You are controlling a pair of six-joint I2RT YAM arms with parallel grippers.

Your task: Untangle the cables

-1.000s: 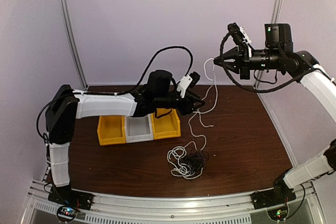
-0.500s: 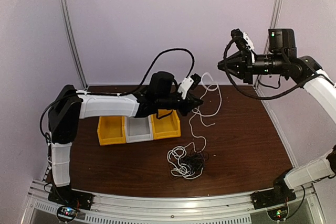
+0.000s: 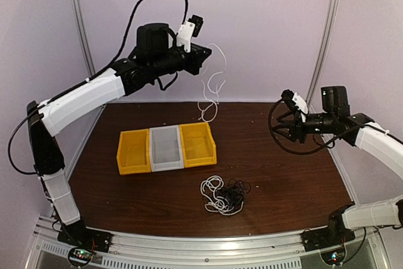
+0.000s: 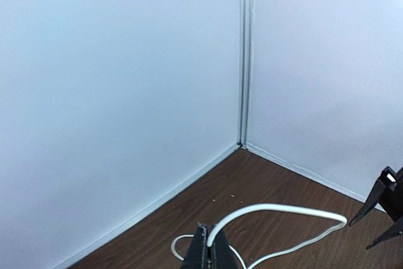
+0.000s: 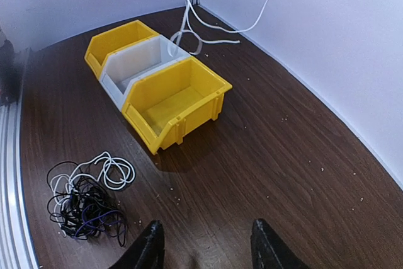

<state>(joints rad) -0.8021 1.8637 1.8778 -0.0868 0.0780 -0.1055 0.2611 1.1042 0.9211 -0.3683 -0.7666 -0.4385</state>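
top external view: the left gripper (image 3: pixel 203 53), high up near the back wall, has its fingers pinched together on a white cable (image 3: pixel 212 89) that dangles toward the table (image 3: pixel 283 181) behind the bins (image 3: pixel 134 168). the right gripper (image 3: pixel 281 125) hovers with fingers spread, holding nothing. the other cables (image 3: pixel 225 194) lie tangled in front of the bins.

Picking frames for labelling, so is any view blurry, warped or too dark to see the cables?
Top view: evenly lit, soft, the lifted white cable faint against the wall. Left wrist view: sharp, cable clear in the left gripper. Right wrist view: wide-angle curve in the table edge, soft shadow by the near yellow bin, cable pile readable.
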